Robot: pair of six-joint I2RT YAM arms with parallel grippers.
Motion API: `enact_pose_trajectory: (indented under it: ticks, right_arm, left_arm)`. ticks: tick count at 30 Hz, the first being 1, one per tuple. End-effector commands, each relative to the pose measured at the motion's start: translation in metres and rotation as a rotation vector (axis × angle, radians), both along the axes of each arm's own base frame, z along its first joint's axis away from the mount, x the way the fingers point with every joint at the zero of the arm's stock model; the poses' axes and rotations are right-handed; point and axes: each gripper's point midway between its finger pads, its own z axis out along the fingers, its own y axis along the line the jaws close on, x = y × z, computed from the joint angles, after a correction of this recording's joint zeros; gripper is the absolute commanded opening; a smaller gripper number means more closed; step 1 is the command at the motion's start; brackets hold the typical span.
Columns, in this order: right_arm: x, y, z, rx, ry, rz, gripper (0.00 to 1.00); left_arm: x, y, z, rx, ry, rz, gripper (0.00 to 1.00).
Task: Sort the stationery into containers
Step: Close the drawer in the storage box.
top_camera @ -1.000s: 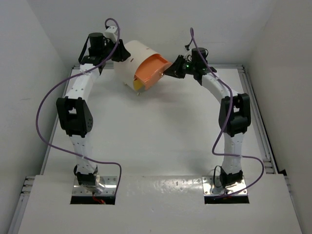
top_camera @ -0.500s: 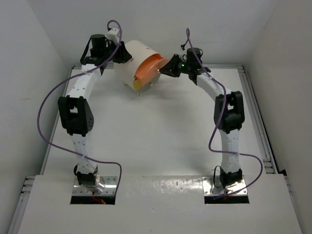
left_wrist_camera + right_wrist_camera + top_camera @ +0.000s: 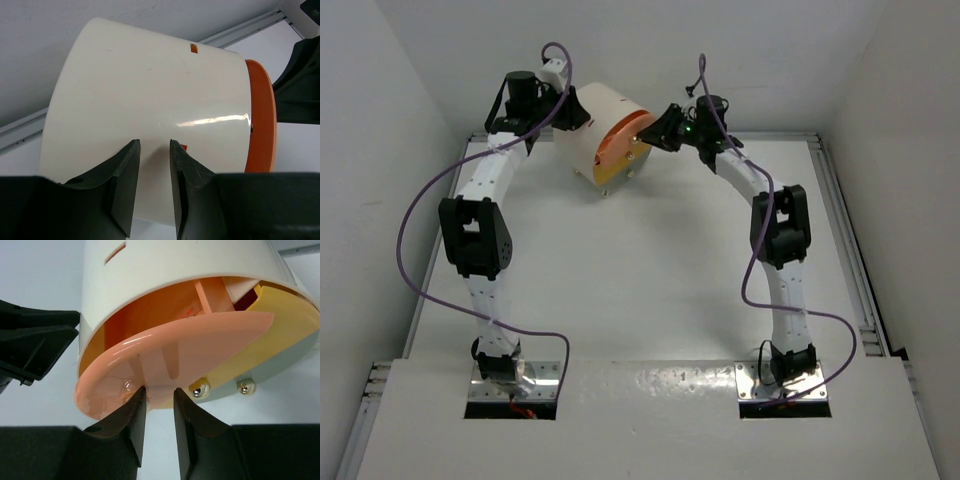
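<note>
White table (image 3: 640, 290), pink drawer (image 3: 170, 350) ajar, just beyond right pincer (image 3: 159, 402)

Robotics lab cell, white walls (image 3: 900, 120), rail-edged table (image 3: 630, 290)

From my remote station I see a white table (image 3: 640, 270). Aluminium rails (image 3: 850, 250) edge its left, right and far sides, white enclosure walls (image 3: 380, 120) rise beyond them, and a scuffed white panel (image 3: 650, 440) covers its near edge.
</note>
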Motion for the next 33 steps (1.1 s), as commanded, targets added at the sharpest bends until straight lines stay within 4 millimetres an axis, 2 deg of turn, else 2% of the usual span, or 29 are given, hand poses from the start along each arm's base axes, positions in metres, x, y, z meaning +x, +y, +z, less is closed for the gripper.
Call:
enact_pose_trajectory:
  ticks: [1,6,15,20,22,23,27,30,33]
  right_arm:
    - [0.003,0.022,0.034,0.058,-0.098,0.028,0.29]
    - [0.008,0.03,0.029,0.078,-0.103,0.022,0.28]
    - [0.011,0.038,0.04,0.118,-0.138,0.029,0.32]
    - [0.008,0.041,0.037,0.127,-0.136,0.043,0.33]
    - [0.004,0.04,0.047,0.133,-0.151,0.055,0.33]
    - [0.003,0.04,0.043,0.13,-0.14,0.056,0.33]
    - [-0.01,0.029,0.056,0.121,-0.163,0.058,0.33]
    - [-0.019,0.014,0.071,0.101,-0.199,0.048,0.34]
    - [-0.026,-0.005,0.09,0.062,-0.235,0.031,0.38]
  left_arm:
    - [-0.011,-0.012,-0.02,0.02,0.055,-0.035,0.36]
    - [-0.012,-0.013,-0.025,0.027,0.062,-0.042,0.36]
    - [-0.017,-0.016,-0.038,0.038,0.086,-0.053,0.36]
    - [-0.018,-0.017,-0.039,0.038,0.085,-0.06,0.36]
    - [-0.018,-0.018,-0.034,0.037,0.073,-0.064,0.37]
    - [-0.018,-0.018,-0.031,0.039,0.065,-0.065,0.37]
    - [-0.019,-0.016,-0.005,0.038,0.002,-0.059,0.4]
    - [-0.018,-0.011,0.026,0.04,-0.061,-0.037,0.47]
    - [-0.018,0.0,0.062,0.052,-0.114,-0.004,0.55]
